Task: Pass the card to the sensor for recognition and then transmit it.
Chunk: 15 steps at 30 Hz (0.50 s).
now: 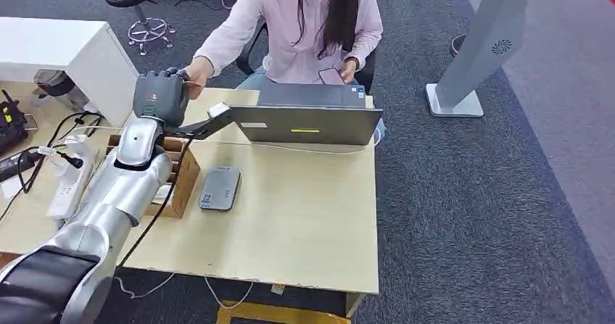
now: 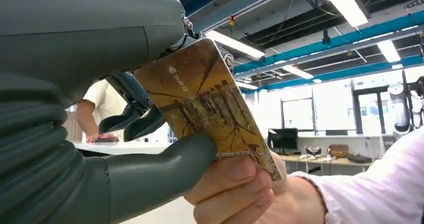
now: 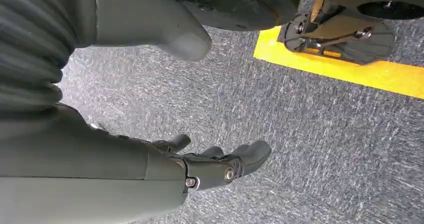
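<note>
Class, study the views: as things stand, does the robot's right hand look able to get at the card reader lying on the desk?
Probably not as things stand. The right robot hand hangs over carpet, fingers apart, holding nothing. The reader lies on the desk by the left arm, whose left robot hand holds the card a person's hand also grips.

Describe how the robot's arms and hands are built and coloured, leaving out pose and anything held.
The left arm has glossy silver shells, a black section near the shoulder, and a black cable running along it. The left hand is dark grey with a small orange mark on its back; the left wrist view shows a grey ribbed cover, thick grey thumb and darker fingers. The right hand matches, with small silver screws.
</note>
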Tool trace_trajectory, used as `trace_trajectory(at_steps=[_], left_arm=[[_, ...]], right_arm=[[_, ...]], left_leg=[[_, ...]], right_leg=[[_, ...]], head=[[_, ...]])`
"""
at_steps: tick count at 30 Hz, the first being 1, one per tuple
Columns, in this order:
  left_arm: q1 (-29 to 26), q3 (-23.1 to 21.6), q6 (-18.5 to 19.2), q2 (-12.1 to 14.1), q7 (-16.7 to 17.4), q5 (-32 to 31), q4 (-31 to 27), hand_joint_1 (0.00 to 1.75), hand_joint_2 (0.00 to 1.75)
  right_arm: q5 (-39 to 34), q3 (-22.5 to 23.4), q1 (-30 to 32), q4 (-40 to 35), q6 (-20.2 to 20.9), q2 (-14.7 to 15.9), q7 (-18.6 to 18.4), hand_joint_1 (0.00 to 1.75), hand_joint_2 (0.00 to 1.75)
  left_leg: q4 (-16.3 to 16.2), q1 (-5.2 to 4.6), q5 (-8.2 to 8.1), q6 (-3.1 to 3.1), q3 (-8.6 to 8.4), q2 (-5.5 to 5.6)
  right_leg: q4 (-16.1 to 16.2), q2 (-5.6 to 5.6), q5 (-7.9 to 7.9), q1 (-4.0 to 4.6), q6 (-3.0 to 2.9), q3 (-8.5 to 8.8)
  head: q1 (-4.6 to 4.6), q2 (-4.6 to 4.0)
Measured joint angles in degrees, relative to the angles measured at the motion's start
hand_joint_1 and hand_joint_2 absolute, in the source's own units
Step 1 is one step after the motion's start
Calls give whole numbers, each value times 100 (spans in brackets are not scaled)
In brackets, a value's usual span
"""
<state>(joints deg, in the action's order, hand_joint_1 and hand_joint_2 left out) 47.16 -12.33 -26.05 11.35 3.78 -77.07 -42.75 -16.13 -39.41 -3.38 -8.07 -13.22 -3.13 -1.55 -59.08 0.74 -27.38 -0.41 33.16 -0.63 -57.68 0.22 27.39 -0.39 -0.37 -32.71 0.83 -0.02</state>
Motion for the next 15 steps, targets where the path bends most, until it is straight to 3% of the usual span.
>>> trace_trajectory(at_steps=[1,9,15], left_arm=[[-26,-2,0,35,-20,24,0,0,175],[-218,0,20,181,-24,173,-125,0,175],[-911,0,15,295,-120,378,-1095,0,175]], right_arm=[[4,-4,2,-2,-9,0,0,0,175],[31,-44,7,-9,-15,-2,-2,0,175],[-48,-46,16,-9,-81,-13,-13,0,175]], left_leg=[[0,1,0,0,1,1],[1,-1,0,0,5,3],[0,-5,-1,1,5,3]], right_leg=[[0,-1,0,1,0,0],[-2,-3,0,0,0,1],[-1,-3,1,-4,1,1]], head=[[0,0],[-4,0],[-4,0]])
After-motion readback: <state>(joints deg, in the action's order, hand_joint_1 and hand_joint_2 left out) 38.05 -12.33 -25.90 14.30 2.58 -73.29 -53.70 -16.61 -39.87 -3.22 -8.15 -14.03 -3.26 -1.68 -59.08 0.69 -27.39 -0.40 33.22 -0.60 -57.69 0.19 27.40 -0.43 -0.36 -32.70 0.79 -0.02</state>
